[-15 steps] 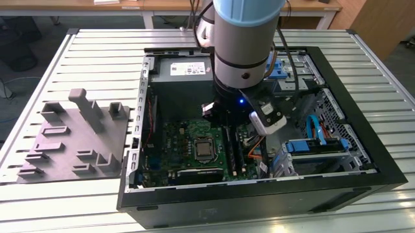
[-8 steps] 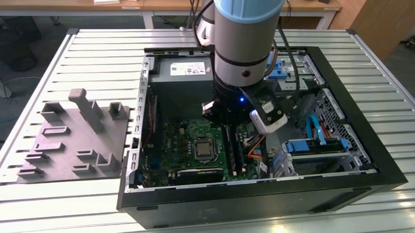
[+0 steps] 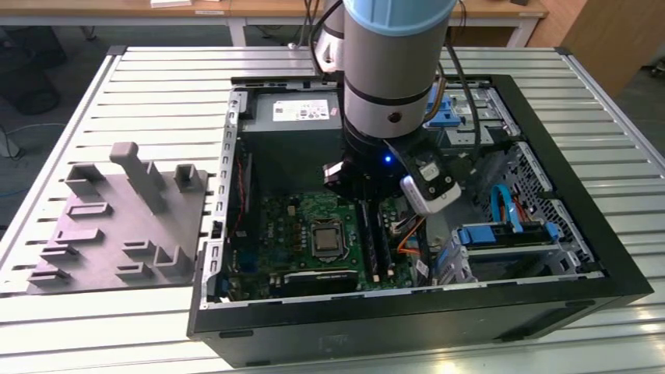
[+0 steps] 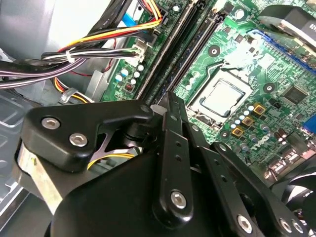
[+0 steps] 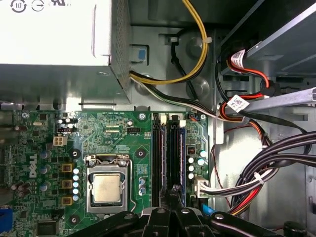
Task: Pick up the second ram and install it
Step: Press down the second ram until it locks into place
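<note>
— What sort of place is this?

— A robotics lab or workshop, I'd say. A robot arm stands over an open computer case lying on its side on a slatted metal tabletop.

— And beyond the arm?

— A gray moulded fixture tray with upright posts sits just beside the case, the kind made to hold parts. Behind, at the far edge of the exterior view, there is a wooden desk with white legs, and cables trail on the floor at the exterior view's left.

— Not a home, then.

— No. The motherboard lies bare, with loose wiring beside it.
</note>
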Robot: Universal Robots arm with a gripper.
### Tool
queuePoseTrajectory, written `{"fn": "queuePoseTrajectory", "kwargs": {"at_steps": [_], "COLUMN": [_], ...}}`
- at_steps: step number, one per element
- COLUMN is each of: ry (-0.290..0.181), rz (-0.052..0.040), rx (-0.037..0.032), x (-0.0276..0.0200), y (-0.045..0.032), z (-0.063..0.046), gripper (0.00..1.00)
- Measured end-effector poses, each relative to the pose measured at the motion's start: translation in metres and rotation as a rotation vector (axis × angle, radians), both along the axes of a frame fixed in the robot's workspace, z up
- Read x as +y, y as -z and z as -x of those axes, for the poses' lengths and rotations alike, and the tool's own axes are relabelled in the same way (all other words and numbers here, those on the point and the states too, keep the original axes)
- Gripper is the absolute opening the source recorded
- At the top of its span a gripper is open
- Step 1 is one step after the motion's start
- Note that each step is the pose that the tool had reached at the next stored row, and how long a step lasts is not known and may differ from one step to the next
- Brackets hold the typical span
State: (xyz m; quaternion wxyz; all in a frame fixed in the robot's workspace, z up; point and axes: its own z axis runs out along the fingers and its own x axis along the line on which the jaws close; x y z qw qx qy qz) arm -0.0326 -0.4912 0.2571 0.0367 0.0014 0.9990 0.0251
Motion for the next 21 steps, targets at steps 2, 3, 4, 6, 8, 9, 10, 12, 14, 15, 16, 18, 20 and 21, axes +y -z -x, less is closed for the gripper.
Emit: {"fn": "queuePoseTrajectory", "kwargs": {"at_steps": [2, 3, 4, 6, 8, 9, 10, 12, 14, 15, 16, 18, 20, 21], "ry": [0.000, 0.000, 0.000, 0.000, 0.000, 0.000, 0.000, 0.000, 0.000, 0.000, 0.000, 0.000, 0.000, 0.000], "rz": [0.0000, -0.0002, 0.0000, 0.0004, 0.0001, 0.0002, 0.0001, 0.0000, 0.0001, 0.0000, 0.0001, 0.0000, -0.0002, 0.0001], "rx": [0.0000, -0.0001, 0.0005, 0.0017, 0.0018, 0.0019, 0.0018, 0.0017, 0.0018, 0.0018, 0.0018, 0.0018, 0.0017, 0.0018], "x": [0.0000, 0.0000, 0.0006, 0.0028, 0.0069, 0.0089, 0.0113, 0.0174, 0.0239, 0.0269, 0.0294, 0.0333, 0.0351, 0.0354], "y": [-0.0002, 0.0003, 0.0019, 0.0053, 0.0091, 0.0108, 0.0128, 0.0165, 0.0200, 0.0218, 0.0236, 0.0274, 0.0310, 0.0327], "z": [0.000, 0.000, 0.000, 0.000, 0.000, 0.000, -0.001, -0.001, -0.001, -0.001, -0.001, -0.001, -0.001, -0.001], "gripper": [0.10, 0.10, 0.10, 0.10, 0.10, 0.10, 0.10, 0.10, 0.10, 0.10, 0.10, 0.10, 0.10, 0.10]}}
